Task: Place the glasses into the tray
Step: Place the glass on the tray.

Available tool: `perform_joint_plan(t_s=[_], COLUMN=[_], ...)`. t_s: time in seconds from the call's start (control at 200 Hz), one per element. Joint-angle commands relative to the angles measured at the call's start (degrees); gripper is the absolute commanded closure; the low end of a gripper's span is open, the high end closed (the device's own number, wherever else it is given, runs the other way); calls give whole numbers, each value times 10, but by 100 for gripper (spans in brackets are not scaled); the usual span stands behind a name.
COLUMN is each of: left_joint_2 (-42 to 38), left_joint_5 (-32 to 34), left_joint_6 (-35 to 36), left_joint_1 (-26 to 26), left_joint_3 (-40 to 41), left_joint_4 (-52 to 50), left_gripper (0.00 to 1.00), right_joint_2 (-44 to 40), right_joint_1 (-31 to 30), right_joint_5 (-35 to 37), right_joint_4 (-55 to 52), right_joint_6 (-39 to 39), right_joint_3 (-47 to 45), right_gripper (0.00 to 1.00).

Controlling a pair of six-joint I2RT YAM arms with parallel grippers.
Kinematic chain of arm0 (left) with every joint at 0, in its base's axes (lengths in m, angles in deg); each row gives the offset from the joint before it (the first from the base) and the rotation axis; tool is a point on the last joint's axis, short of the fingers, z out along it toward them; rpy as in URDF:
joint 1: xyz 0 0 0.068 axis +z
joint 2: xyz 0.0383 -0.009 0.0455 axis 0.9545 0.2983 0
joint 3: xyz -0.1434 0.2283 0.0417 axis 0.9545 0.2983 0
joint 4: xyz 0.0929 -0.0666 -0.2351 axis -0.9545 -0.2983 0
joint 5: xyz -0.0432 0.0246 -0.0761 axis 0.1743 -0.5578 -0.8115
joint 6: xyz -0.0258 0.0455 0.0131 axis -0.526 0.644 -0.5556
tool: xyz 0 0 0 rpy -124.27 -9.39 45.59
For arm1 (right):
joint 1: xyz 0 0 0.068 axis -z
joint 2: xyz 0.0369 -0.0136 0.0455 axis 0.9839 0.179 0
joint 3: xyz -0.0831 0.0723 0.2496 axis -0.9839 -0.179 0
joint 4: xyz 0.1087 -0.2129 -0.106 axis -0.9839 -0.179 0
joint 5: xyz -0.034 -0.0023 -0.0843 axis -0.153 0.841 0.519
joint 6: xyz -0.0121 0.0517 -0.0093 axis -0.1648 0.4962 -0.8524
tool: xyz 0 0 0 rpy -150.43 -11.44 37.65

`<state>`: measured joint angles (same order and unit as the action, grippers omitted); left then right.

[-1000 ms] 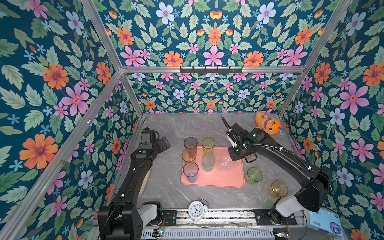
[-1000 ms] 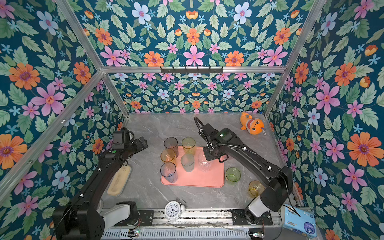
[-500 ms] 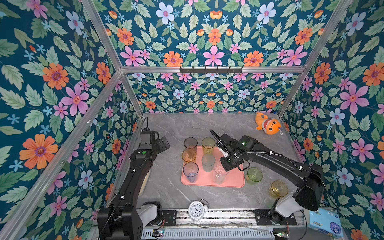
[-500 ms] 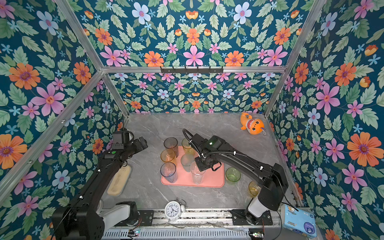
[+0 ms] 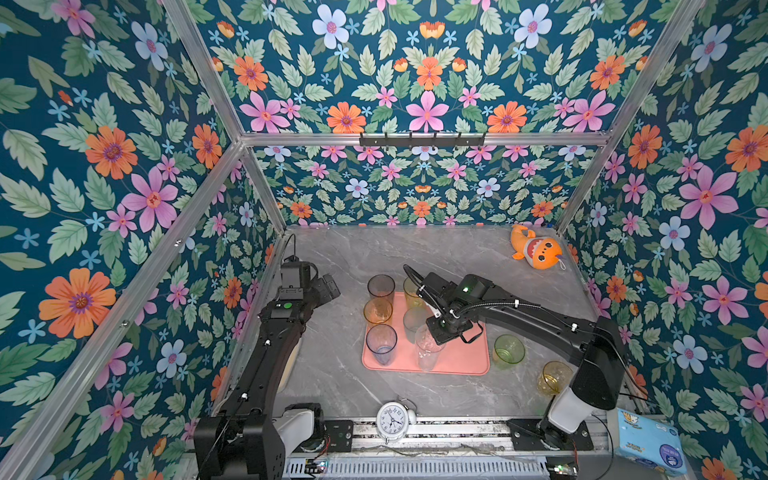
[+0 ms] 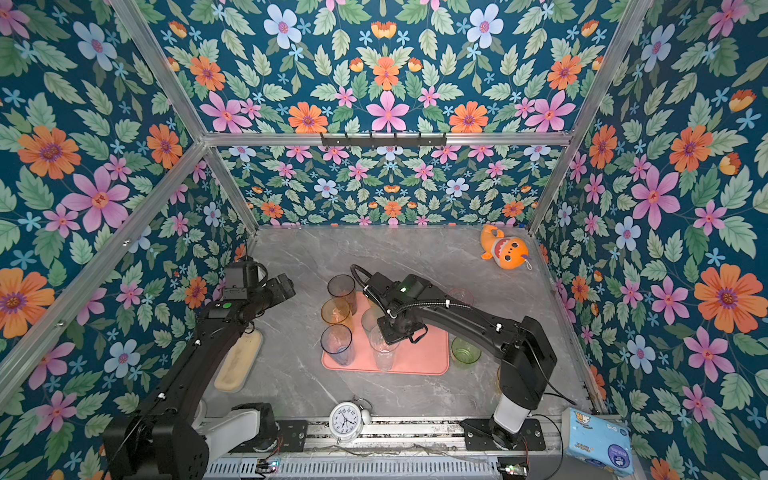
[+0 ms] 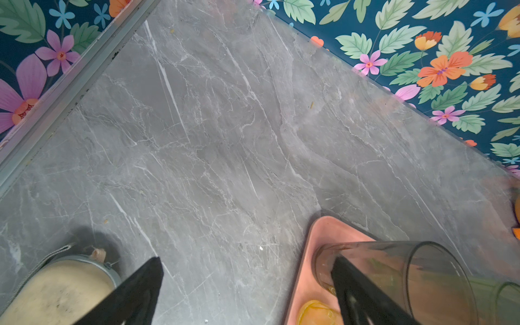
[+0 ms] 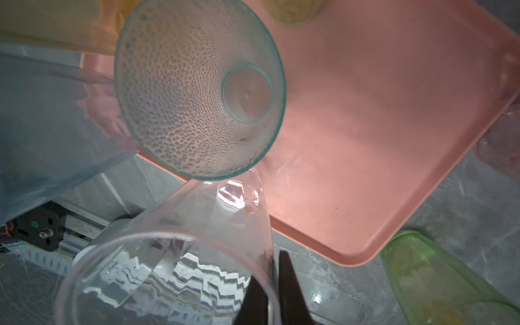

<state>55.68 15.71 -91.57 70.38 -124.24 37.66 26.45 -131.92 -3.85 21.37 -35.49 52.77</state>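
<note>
My right gripper (image 8: 271, 270) clamps the clear glass (image 5: 428, 353) over the tray (image 5: 465, 361); left gripper (image 7: 247, 260) gapes empty. Five seem placed; three short glasses (image 5: 509, 351) wait beside it.

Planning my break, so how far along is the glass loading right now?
Done: five glasses stand on the tray, among them the grey glass and the blue glass. In hand: the right gripper pinches the clear glass by its rim at the tray's near edge; the left gripper is open and empty. Left: the green glass, the yellowish glass and the pink glass, off the tray.
</note>
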Motion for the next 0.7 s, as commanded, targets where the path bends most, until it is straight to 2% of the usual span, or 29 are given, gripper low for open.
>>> perform_joint_plan(t_s=[0.0,0.695], left_joint_2=[-2,-4], left_joint_5=[7,10], left_joint_6=[2,1], left_joint_1=[1,1], left_joint_3=[-1,-4], left_joint_4=[2,-2], left_gripper=[3,3], right_joint_2=[9,27], right_joint_1=[-2,-8], right_joint_5=[8,14], right_joint_4=[1,12], right_joint_6=[8,12], right_joint_3=[8,20], right_gripper=[100,100])
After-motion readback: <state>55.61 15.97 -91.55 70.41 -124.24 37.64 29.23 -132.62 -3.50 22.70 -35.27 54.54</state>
